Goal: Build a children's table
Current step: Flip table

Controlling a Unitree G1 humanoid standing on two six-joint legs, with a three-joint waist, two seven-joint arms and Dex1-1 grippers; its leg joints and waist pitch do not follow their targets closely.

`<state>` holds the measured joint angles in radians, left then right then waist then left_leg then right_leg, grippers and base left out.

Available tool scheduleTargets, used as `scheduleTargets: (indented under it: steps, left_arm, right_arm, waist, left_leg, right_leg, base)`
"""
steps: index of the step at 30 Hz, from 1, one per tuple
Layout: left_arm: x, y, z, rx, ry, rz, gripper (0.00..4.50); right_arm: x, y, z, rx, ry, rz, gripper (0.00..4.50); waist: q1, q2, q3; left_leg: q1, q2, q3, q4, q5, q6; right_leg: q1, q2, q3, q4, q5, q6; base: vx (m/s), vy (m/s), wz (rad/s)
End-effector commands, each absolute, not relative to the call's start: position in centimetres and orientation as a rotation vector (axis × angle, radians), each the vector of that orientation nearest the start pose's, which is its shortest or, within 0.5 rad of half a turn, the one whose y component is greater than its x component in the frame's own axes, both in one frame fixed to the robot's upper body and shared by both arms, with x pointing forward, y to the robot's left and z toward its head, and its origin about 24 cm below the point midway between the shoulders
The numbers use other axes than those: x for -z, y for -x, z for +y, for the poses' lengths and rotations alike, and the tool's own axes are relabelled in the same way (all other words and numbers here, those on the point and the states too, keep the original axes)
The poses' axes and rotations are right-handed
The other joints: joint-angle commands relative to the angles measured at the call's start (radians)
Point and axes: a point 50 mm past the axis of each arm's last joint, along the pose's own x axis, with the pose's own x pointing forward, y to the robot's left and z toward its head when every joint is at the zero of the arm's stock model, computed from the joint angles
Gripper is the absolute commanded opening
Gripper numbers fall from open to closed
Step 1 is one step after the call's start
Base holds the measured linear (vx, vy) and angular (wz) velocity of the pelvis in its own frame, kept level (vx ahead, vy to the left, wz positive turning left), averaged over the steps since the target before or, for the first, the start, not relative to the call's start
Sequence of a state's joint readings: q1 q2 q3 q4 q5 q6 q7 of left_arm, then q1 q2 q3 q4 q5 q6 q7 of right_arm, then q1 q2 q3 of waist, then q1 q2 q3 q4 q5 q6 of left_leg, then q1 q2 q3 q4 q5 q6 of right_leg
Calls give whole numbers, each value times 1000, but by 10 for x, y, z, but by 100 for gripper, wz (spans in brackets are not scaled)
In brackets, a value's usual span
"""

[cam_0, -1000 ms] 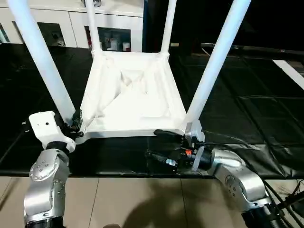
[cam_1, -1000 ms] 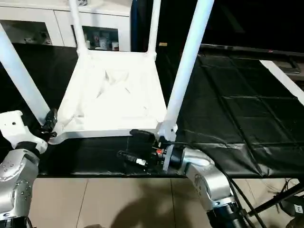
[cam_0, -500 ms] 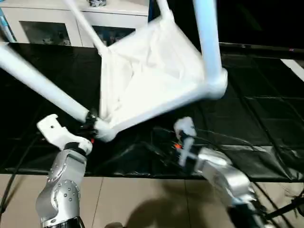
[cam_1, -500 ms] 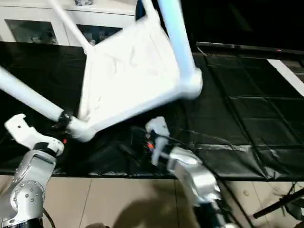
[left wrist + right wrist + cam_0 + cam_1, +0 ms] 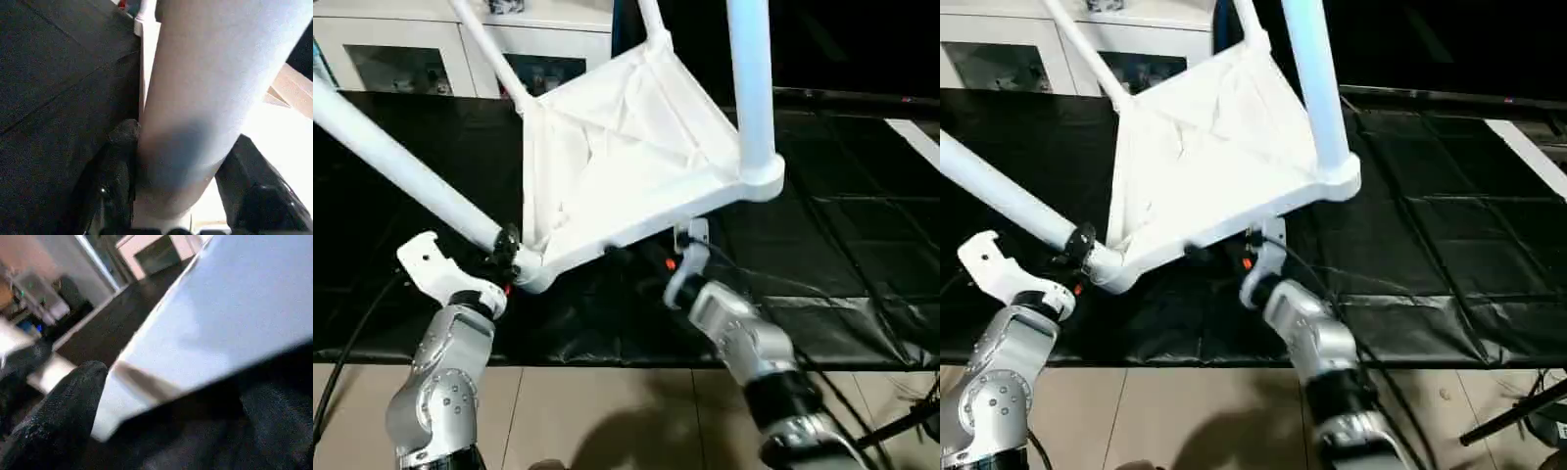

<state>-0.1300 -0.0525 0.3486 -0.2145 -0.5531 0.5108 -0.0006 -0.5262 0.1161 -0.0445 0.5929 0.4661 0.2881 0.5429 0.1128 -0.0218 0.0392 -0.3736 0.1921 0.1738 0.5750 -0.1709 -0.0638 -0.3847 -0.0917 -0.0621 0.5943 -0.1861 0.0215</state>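
- Because the all-white plastic children's table (image 5: 626,166) is upside down and tilted, with its four long tapered tubular legs in their corner sockets and pointing up and outward, judge it bulky rather than heavy: hollow moulded plastic, stiff in the top, its long legs likely to swing it if you turn fast.
- You have it over the black quilted mat (image 5: 862,245), its corner at about seven o'clock low and near the mat, its corner at about four o'clock raised.
- Your left gripper (image 5: 505,257) pinches the base of the near-left leg (image 5: 401,166) just above its socket; in the left wrist view a black finger (image 5: 115,166) sits on each side of the tube.
- Your right gripper (image 5: 651,262) reaches under the near rim with its fingers spread wide; whether they touch the rim, you cannot tell.
- The tubes are smooth, round and glossy, so expect them to slip or twist in a pinch; hold close to the sockets or at the rim.
- The underside shows shallow ribs and recessed panels inside a raised rim; the corners end in round collars.
- A white cabinet with glass doors (image 5: 440,59) stands beyond, at eleven o'clock.
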Motion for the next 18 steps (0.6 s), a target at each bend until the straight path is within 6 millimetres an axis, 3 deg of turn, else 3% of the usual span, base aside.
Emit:
scheduleTargets:
  steps: [1,3,7,9,11,12,13,14,18]
  left_arm:
    - [-75,-269,170,-2,727,118,209]
    - [-76,-269,170,-3,726,119,209]
    - [-76,-269,170,-7,723,121,209]
    - [-77,-270,169,-9,722,122,209]
    - [-78,-270,168,-8,722,123,209]
    - [-78,-271,167,-7,721,123,209]
    - [-78,-271,167,-6,721,124,209]
    - [-78,-271,165,0,718,125,209]
    - [-80,-271,157,38,693,140,209]
  right_arm:
    - [-56,-337,-47,-657,-760,207,450]
    - [-58,-341,-46,-636,-808,196,450]
    - [-66,-353,-42,-538,-987,164,450]
    - [-68,-357,-41,-492,-1068,167,420]
    - [-67,-360,-40,-460,-1104,179,413]
    - [-67,-361,-39,-453,-1107,182,394]
    - [-67,-362,-38,-452,-1106,184,394]
    - [-66,-362,-37,-456,-1100,194,370]
    - [-67,-364,-32,-461,-1118,213,353]
  waist:
    - [-7,8,-53]
    - [-5,9,-52]
    - [-5,7,-55]
    - [-5,5,-55]
    - [-5,6,-54]
    - [-5,-1,-54]
    - [-5,-1,-54]
    - [-5,0,-53]
    - [-4,-3,-54]
  left_leg:
    - [14,37,-10,-80,-281,-40]
    - [20,38,-7,-77,-283,-38]
    - [14,35,-7,-76,-251,-33]
    - [13,34,-6,-75,-246,-25]
    - [14,34,-5,-75,-253,-24]
    - [14,35,-4,-75,-258,-22]
    - [13,34,-4,-74,-257,-22]
    - [13,35,-4,-74,-255,-22]
    - [12,35,-4,-74,-238,-17]
  right_leg:
    - [27,-45,38,-62,-196,-147]
    - [23,-43,39,-63,-195,-149]
    - [30,-42,36,-55,-143,-157]
    - [32,-43,36,-56,-149,-156]
    - [29,-43,35,-59,-171,-156]
    - [29,-46,35,-59,-193,-156]
    - [28,-46,35,-60,-209,-152]
    - [28,-46,35,-62,-216,-149]
    - [28,-45,35,-58,-197,-150]
  base:
    - [0,0,0]
    - [0,0,0]
    - [0,0,0]
    - [0,0,0]
    - [0,0,0]
    - [0,0,0]
    - [0,0,0]
    - [0,0,0]
    - [0,0,0]
